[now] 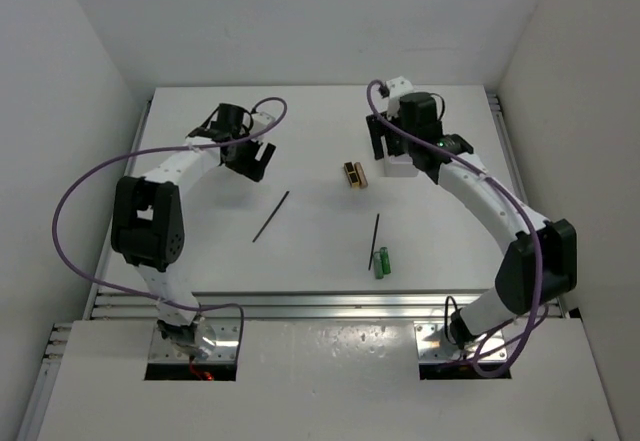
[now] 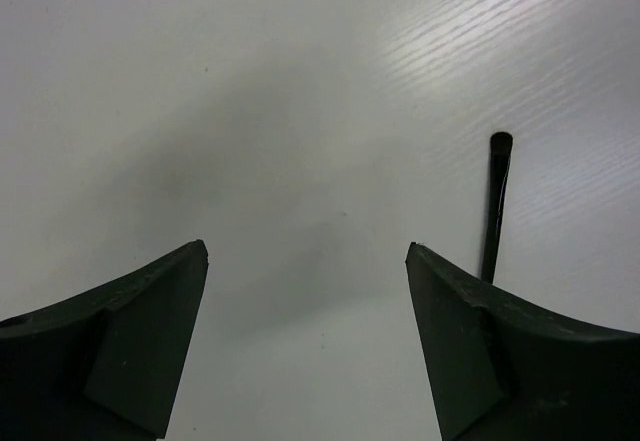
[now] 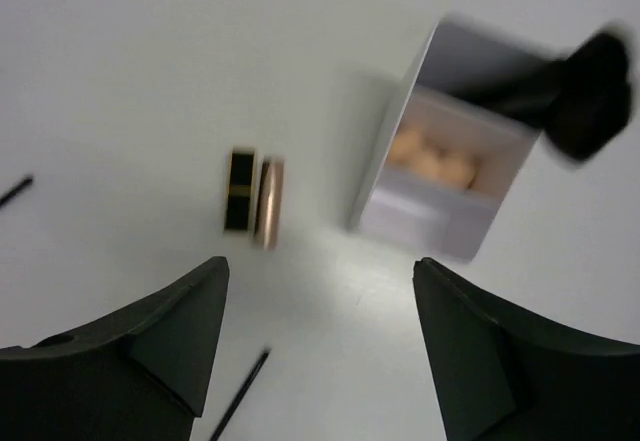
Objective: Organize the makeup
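The makeup lies spread over the white table. A black-and-gold case lies mid-table, left of the white compartmented box. A black flared-head brush sticks out of the box's far compartment. One thin black stick lies left of centre, another lies right of it, above two green tubes. My right gripper hovers open and empty between the case and the box. My left gripper is open over bare table, the stick just beyond its right finger.
The white box is mostly hidden under my right arm in the top view; peach-coloured items fill its middle compartment. White walls close in the table on three sides. A metal rail runs along the near edge.
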You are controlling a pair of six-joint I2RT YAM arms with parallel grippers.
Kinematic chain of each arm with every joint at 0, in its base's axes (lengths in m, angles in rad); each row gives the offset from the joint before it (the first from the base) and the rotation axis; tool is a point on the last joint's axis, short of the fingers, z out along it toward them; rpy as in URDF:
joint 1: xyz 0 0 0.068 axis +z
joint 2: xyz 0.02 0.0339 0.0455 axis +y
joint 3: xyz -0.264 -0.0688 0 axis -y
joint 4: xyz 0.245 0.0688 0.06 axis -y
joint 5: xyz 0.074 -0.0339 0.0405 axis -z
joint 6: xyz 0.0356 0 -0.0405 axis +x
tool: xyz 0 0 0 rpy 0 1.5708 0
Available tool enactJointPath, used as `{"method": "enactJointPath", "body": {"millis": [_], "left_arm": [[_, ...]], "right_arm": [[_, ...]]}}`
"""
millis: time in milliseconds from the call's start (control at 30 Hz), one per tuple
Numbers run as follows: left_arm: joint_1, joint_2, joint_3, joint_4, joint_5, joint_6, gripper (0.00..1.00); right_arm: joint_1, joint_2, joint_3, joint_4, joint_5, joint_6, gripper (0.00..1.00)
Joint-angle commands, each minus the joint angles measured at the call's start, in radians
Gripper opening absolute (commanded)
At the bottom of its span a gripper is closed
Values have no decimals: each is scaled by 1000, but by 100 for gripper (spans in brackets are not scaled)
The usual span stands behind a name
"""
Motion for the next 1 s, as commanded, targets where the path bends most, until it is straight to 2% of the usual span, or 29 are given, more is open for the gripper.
{"method": "enactJointPath", "body": {"millis": [0, 67, 267, 367, 533, 667, 967], "left_arm": [[37, -68, -36, -30, -25, -69, 86], [47, -93, -62, -17, -14, -92, 86], [47, -160, -137, 41, -43, -90, 86], [47, -199, -173, 52, -56, -80, 86], [47, -237, -229, 63, -56, -70, 86], [47, -277, -269, 82, -56, -70, 87], [47, -337, -295, 101, -46, -70, 87]], "right_arm": [[61, 29, 4, -422, 78, 188, 74], [75, 72, 7, -530, 70, 285, 67], [96, 227, 27, -564, -38, 385, 53], [98, 285, 43, -599, -52, 419, 53], [98, 325, -14, -515, -124, 457, 51], [104, 365, -29, -481, -125, 492, 49], [106, 474, -14, -486, -88, 522, 35]]}}
